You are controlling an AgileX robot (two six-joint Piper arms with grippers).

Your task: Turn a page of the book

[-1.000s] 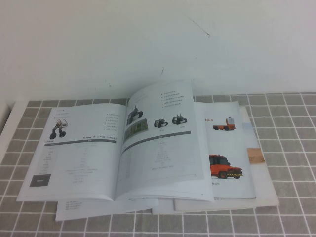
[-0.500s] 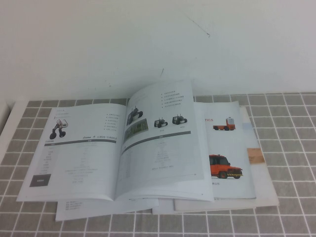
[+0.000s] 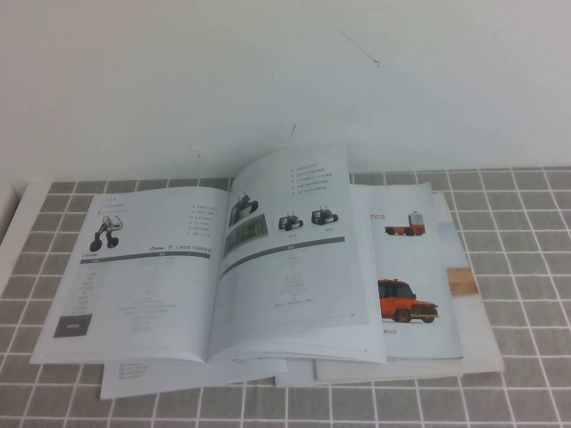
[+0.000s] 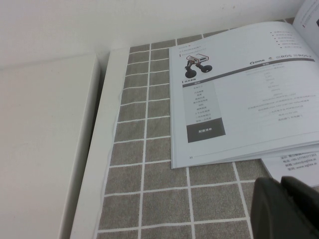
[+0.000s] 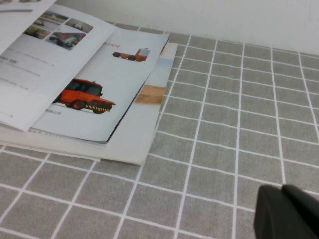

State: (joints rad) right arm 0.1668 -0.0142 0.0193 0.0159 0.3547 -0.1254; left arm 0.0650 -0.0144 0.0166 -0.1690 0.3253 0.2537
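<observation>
Nothing has changed: the thin glossy white page [image 3: 290,259] of the open white catalogue book [image 3: 152,276] stays unturned at frame centre. The left gripper [image 4: 286,209] and right gripper [image 5: 286,211] wait low beside it, fingers shut.

One open book [image 3: 161,285], one truck booklet [image 3: 410,285], two grippers.

Even, diffuse light is cast over the desk [image 3: 517,267], and only soft, narrow shadows are seen beneath the book [image 3: 214,276] and the booklet [image 3: 415,267]. A pale haze is laid across the high view, and fine print is left unreadable. The left pincer [image 4: 286,209] and right pincer [image 5: 286,211] are rendered as dark, blurred shapes.
</observation>
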